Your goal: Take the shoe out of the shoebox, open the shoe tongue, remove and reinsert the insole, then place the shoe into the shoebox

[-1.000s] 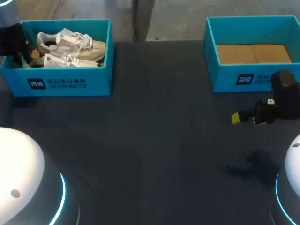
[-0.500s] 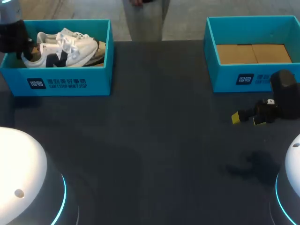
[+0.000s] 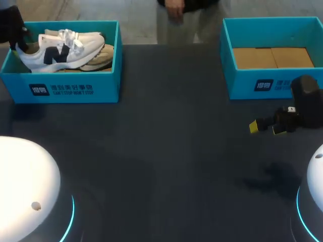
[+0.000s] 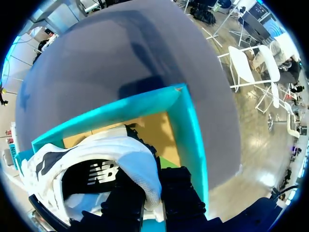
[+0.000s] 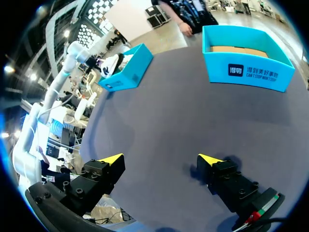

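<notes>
Shoe (image 3: 58, 54) in left claw (image 4: 153, 195), second shoe (image 3: 99, 56) alongside, shoebox (image 3: 75, 89) walls around.

Table (image 3: 166, 151) was a dark charcoal, pretty matte. Over on its right side by the far edge sat a teal box (image 3: 242, 81), open on top, with black print on the front wall and a brown cardboard floor (image 3: 272, 57) showing inside.

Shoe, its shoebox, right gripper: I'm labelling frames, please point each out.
white shoe (image 3: 61, 56), head view, side panel.
shoebox (image 3: 75, 91), head view, front wall.
right gripper (image 5: 160, 159), right wrist view, midway between fingertips.
</notes>
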Motion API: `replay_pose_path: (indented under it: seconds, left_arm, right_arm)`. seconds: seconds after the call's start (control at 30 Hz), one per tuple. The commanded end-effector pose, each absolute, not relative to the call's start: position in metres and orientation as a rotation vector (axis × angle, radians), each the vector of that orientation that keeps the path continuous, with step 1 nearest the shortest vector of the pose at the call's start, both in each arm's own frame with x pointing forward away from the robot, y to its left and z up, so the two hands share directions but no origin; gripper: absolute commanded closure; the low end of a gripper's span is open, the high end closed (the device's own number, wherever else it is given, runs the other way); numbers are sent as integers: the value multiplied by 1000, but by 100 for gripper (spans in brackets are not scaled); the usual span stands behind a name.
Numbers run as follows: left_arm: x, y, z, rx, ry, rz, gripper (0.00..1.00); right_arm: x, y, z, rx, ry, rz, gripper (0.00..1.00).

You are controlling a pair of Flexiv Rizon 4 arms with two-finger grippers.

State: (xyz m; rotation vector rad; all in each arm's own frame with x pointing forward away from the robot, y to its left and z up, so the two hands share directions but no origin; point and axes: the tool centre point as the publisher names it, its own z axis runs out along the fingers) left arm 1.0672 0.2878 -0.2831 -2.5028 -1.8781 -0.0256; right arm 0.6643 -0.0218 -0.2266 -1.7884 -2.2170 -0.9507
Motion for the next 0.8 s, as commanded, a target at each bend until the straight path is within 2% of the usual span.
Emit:
replay_pose_path:
  seconds: [0.03, 0.43, 0.8]
  left_arm:
    - [1060, 289, -256, -2511, -1884, -40, 100]
    - [1060, 293, -215, -2501, -1899, -33, 100]
    - [1057, 293, -205, -2499, -1908, -27, 100]
  right_arm:
    - [664, -21, -227, -1792, -2217, -948, 0]
    - [664, -21, -227, -1792, -2217, -948, 0]
    - [664, -21, -227, -1792, -2217, -948, 0]
